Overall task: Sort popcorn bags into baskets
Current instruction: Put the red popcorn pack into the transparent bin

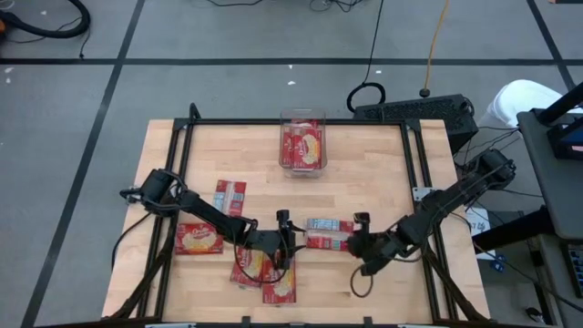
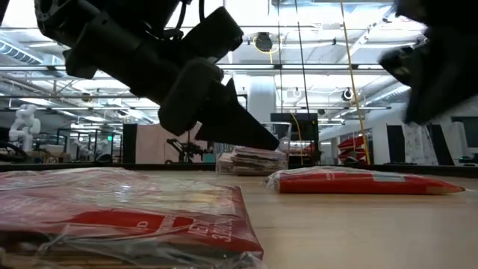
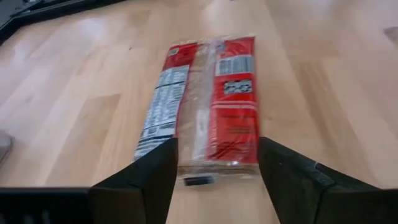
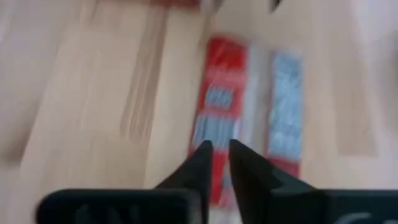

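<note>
I am watching the centre packet (image 1: 328, 233) lying lengthwise between both arms on the bench (image 1: 364, 173); left gripper (image 3: 214, 168), fingers spread, is facing its short end; right gripper (image 4: 216, 163), fingers nearly pressed together, is hovering opposite.

Overhead, table-level, two wrist views, perhaps overlapping

This is a robotics lab: a wooden table (image 1: 364, 173) stands on grey floor with taped lines, cables (image 1: 373, 55) lie around, and a white humanoid robot (image 2: 24, 123) stands under exposed ceiling lights.
</note>
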Motion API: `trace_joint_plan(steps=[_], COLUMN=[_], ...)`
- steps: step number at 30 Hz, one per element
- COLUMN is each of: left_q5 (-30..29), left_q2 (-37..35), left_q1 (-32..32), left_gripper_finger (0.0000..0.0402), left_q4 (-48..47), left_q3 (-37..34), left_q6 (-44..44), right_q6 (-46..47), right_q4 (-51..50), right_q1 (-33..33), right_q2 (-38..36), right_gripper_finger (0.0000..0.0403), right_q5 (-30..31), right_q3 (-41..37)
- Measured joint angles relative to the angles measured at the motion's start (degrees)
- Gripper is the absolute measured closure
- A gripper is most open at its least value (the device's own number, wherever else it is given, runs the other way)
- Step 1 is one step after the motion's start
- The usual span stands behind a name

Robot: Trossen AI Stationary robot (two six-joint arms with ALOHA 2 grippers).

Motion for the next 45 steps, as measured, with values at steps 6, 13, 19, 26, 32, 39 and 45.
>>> trace_joint_plan(steps=[6, 13, 19, 26, 32, 39, 45], left_q5=[0.02, 3.25, 9.09, 11.5, 11.36, 10.87, 10.98], left_q2=[0.0, 1.17, 3.82, 6.24, 6.22, 6.16, 5.23], left_q1=[1.2, 4.27, 7.54, 9.5, 9.69, 9.75, 9.61], left_gripper_finger=[0.0199, 0.0227, 0.0255, 0.0298, 0.0321, 0.0334, 0.0337], left_q4=[-0.21, 3.74, 6.84, 4.75, 3.35, 2.74, 2.51], left_q3=[0.0, 0.02, 0.02, 0.07, 0.12, 0.11, -0.01], left_q6=[2.82, 5.05, 1.19, -2.95, -3.37, -3.72, -5.28], right_q6=[-5.73, -17.0, -29.53, -38.36, -44.92, -45.41, -40.45], right_q4=[-3.33, 2.95, 12.5, 18.08, 25.11, 33.79, 35.15], right_q1=[4.9, 4.56, 3.01, 0.78, -0.5, -1.69, -1.8], right_q2=[0.04, 0.02, -0.07, 0.04, 0.04, 0.04, 0.04], right_gripper_finger=[0.0256, 0.0201, 0.0196, 0.0205, 0.0219, 0.0261, 0.0346], right_q5=[0.51, 3.15, 4.01, 6.34, 7.65, 6.82, 5.8], right_q3=[-4.41, -10.92, -15.17, -16.82, -16.84, -16.84, -16.84])
